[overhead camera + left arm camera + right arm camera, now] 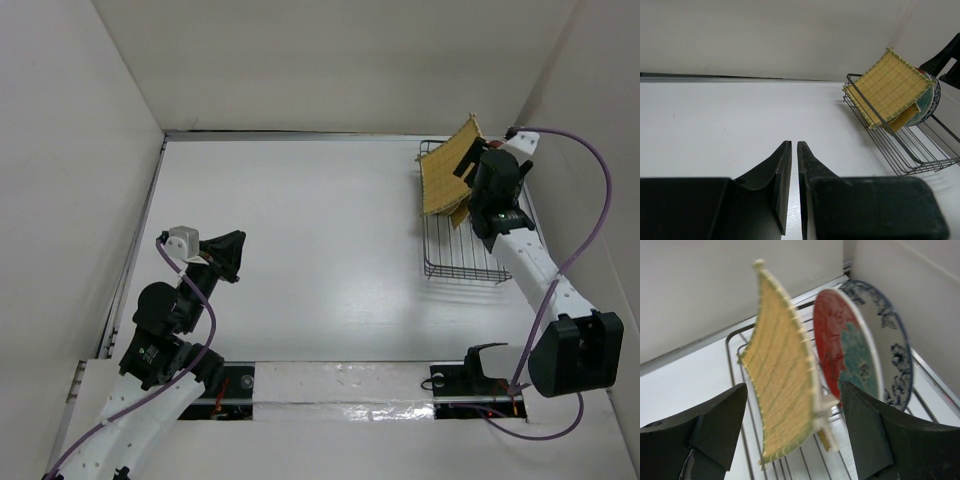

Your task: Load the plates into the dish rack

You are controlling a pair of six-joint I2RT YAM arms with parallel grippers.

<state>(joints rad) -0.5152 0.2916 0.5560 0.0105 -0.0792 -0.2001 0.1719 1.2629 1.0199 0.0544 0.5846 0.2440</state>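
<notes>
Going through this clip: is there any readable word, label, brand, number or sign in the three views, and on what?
None: no text, number or brand mark can be read in any view.
The round blue-and-white patterned ceramic plate and the round red-and-teal ceramic plate carry only decoration.
The square yellow woven bamboo plate and the dark wire dish rack show no markings.

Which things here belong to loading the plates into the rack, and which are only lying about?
Job:
rack
square yellow plate
red plate
blue plate
second yellow plate, partly hidden behind the square one

Not the job:
purple cable
taped strip
</notes>
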